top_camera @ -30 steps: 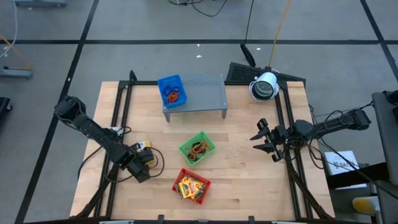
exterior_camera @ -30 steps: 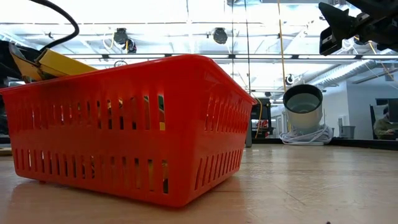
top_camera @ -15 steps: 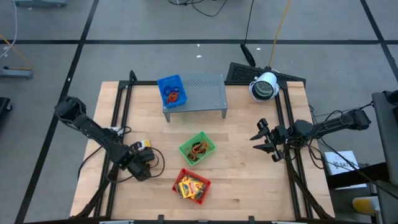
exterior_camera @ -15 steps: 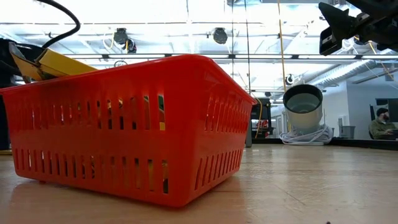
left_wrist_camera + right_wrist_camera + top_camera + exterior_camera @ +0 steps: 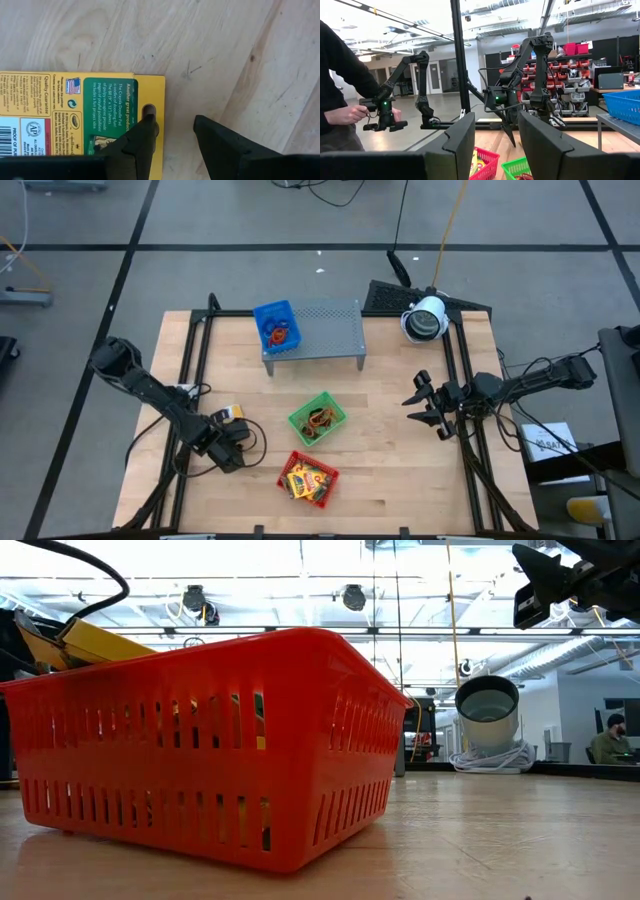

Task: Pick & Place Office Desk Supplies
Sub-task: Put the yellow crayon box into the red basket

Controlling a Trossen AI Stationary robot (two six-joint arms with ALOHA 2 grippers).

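Left gripper: low over wooden bench, left side; fingers apart, one over the edge of a flat yellow printed packet lying on the bench, nothing clamped. Right gripper: raised at right, fingers apart, empty. More yellow packets fill red mesh tray, near centre.

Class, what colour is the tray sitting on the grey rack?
Blue tray on the rack; clearest in the high view.

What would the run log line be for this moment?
left pincer: open astride flat yellow printed packet edge | right pincer: open, idle
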